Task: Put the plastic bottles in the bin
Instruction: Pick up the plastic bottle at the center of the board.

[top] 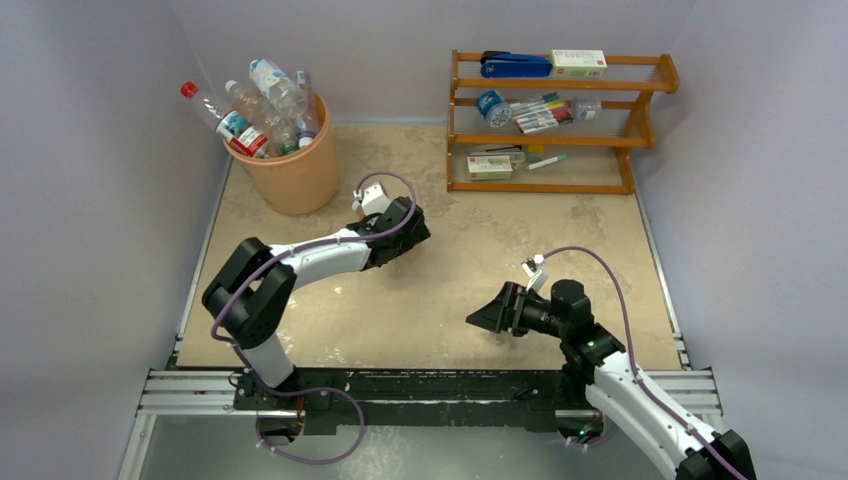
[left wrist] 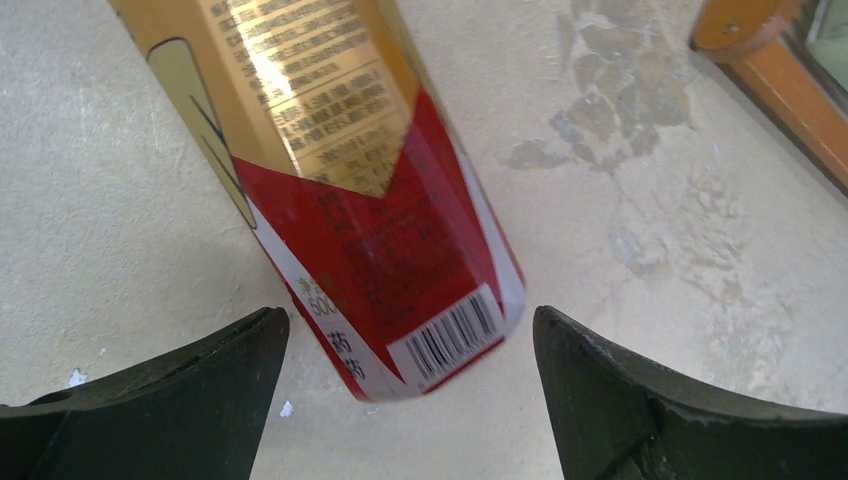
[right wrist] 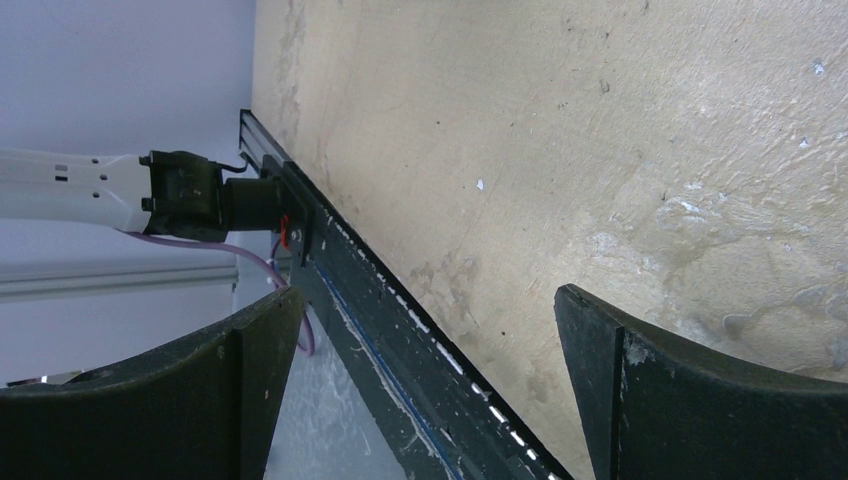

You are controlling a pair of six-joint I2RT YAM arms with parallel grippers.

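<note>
A boxy red-and-gold bottle (left wrist: 380,200) lies on the beige table, its barcode end between the fingertips of my left gripper (left wrist: 410,320). The jaws stand open with a gap on each side of the bottle, not touching it. From above, my left gripper (top: 412,236) covers this bottle, just right of the bin (top: 300,178). The peach-orange bin holds several clear plastic bottles (top: 262,105) that stick out over its rim. My right gripper (top: 480,318) hovers open over the table's near right part, with nothing between its fingers (right wrist: 250,370).
A brown wooden rack (top: 560,140) with markers, boxes and a blue stapler stands at the back right. Its corner (left wrist: 770,60) shows in the left wrist view. The black base rail (top: 430,385) runs along the near edge. Grey walls close three sides.
</note>
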